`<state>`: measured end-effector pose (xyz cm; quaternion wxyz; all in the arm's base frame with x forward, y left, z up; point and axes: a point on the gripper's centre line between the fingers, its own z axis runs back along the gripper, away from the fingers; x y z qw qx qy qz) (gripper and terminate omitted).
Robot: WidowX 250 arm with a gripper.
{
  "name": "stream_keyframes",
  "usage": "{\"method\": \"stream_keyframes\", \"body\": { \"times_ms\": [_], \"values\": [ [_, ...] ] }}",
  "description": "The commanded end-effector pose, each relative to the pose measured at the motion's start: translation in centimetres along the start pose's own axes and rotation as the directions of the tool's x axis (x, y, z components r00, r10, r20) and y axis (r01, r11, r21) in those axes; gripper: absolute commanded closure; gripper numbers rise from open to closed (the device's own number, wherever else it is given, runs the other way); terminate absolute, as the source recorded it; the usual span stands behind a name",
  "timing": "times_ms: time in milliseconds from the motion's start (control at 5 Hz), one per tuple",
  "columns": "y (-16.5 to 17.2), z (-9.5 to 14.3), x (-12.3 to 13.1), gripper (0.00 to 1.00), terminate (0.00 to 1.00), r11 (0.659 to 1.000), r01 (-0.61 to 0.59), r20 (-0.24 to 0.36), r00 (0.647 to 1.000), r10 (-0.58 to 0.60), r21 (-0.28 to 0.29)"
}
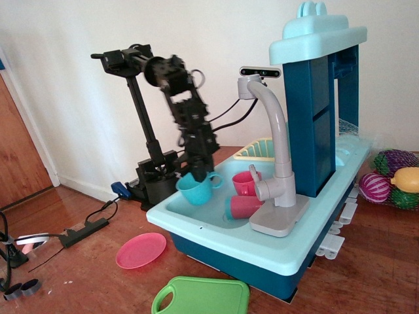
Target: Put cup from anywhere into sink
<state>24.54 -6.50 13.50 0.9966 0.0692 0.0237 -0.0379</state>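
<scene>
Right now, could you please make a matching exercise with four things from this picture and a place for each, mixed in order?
Things:
1. teal cup
2. pink plate
3. green cutting board
4. yellow dish rack

Places:
A. on the floor, at the bottom edge of the picture
B. behind the sink, near the wall
C. held by the gripper over the basin
D. on the floor, left of the sink

Pairs: 1-C, 2-D, 3-A, 4-B

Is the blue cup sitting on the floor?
No, the gripper holds the cup up over the sink, off the floor.
</scene>
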Motion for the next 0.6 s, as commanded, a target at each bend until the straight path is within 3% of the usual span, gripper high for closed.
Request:
{"method": "stream_keyframes", "body": {
  "times_ms": [0,200,400],
  "values": [
    [1.5,-0.2,2.0,1.0,0.0,0.999,-0.01,0.043,0.999,0.012,-0.036],
    [0.9,-0.6,2.9,0.0,0.0,0.996,0.043,0.012,0.999,-0.042,-0.072],
    [-0.1,0.6,2.7,0.0,1.0,0.994,0.102,0.051,0.994,-0.1,-0.047]
  ]
}}
